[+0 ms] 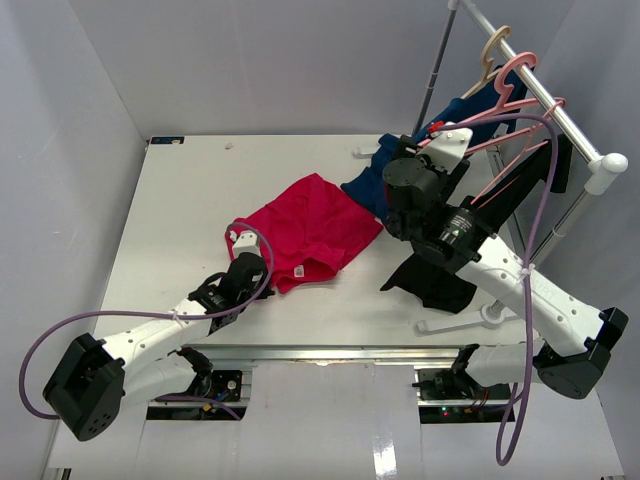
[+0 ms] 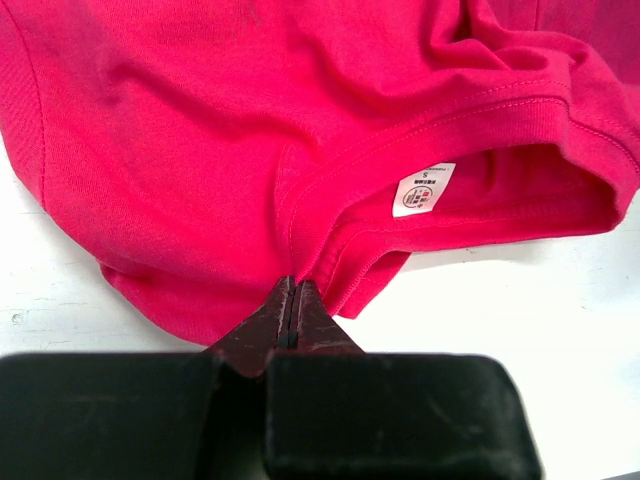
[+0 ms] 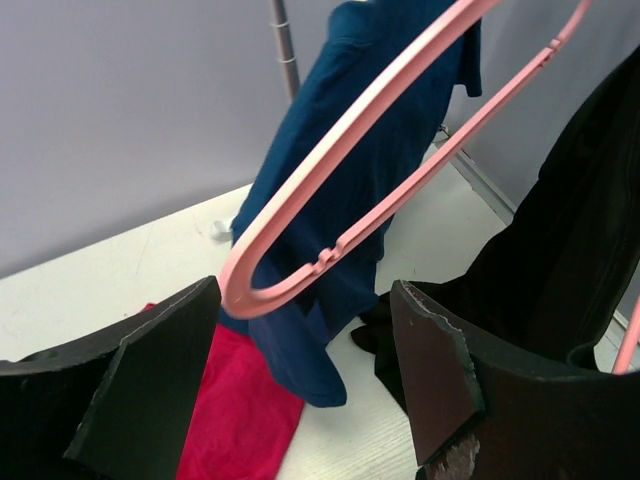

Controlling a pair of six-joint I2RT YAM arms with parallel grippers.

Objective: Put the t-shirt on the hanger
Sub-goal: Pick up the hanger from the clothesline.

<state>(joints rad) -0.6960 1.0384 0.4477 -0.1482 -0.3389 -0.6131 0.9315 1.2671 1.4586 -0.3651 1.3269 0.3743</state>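
Observation:
The crimson t-shirt (image 1: 312, 228) lies crumpled on the white table, and the left wrist view shows its collar and white label (image 2: 422, 188). My left gripper (image 2: 293, 287) is shut on the shirt's edge just beside the collar; in the top view it (image 1: 268, 272) sits at the shirt's near left side. The pale-pink hanger (image 1: 503, 72) hangs by its hook from the rack rail. My right gripper (image 3: 305, 300) is open, with the hanger's rounded arm end (image 3: 240, 290) between its fingers but not touching them. From above, the right gripper (image 1: 447, 135) is raised by the rack.
A navy shirt (image 1: 372, 180) hangs from a beige hanger (image 1: 493, 48) and drapes onto the table. A black garment (image 1: 440, 280) hangs below the rail (image 1: 575, 130) at right. A white foot of the rack lies near the table's front edge.

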